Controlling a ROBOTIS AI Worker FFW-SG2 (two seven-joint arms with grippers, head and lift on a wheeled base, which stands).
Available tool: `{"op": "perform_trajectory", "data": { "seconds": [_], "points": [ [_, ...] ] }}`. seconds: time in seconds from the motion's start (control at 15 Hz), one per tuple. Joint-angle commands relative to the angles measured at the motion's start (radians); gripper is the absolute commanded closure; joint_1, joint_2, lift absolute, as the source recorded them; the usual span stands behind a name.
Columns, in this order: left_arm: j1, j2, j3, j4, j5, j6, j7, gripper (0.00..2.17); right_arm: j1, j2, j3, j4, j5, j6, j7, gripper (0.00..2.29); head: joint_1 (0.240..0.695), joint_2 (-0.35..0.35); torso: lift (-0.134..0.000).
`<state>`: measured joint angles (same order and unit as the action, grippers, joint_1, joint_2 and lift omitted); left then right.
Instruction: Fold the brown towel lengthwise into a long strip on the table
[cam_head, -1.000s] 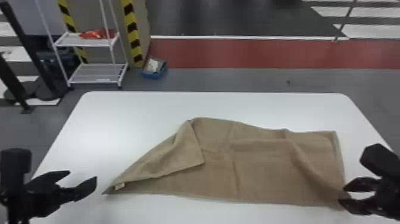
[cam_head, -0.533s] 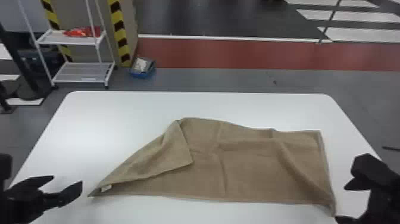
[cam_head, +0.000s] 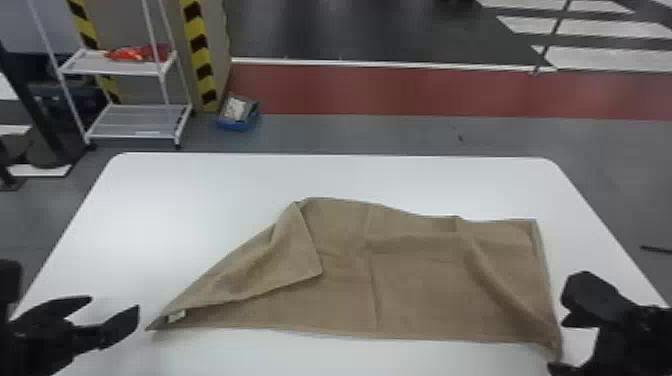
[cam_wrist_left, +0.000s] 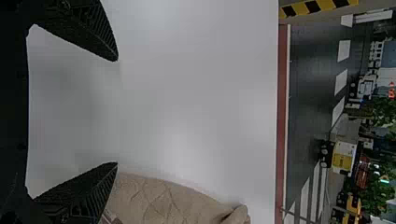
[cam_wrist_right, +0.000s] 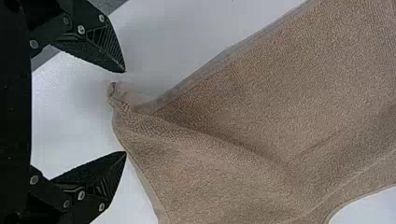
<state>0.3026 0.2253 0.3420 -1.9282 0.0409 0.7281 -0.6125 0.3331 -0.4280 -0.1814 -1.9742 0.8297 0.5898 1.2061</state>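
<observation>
Brown towel (cam_head: 425, 290) lies just beside right end effector (cam_head: 559, 345).

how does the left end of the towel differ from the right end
The left end tapers to a point, while the right end finishes in a broad edge. The left end has a folded-over flap and a pale tag; the right end has a slanting ridge. Both are brown and lie on the table.

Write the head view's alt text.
A brown towel lies on a white table, a flap folded over at left. The robot's left hand, open, is beside the towel's near left corner; the right hand, open, at its near right.
</observation>
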Motion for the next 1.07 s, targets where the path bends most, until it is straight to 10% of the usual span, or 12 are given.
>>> {"op": "perform_trajectory", "data": {
  "seconds": [0.0, 0.53, 1.0],
  "points": [
    [0.004, 0.000, 0.000, 0.000, 0.001, -0.005, 0.000, 0.08, -0.022, 0.003, 0.023, 0.018, -0.008, -0.001, -0.016, 0.48, 0.695, -0.067, -0.093],
    [0.078, -0.007, -0.012, -0.067, 0.001, -0.118, -0.012, 0.09, 0.012, 0.000, -0.082, -0.020, -0.029, -0.057, 0.006, 2.08, 0.695, -0.068, -0.093],
    [0.217, 0.012, -0.133, -0.207, -0.335, -0.496, -0.300, 0.27, 0.024, 0.008, -0.084, -0.028, -0.031, -0.054, -0.010, 2.13, 0.695, -0.238, -0.093]
  ]
}}
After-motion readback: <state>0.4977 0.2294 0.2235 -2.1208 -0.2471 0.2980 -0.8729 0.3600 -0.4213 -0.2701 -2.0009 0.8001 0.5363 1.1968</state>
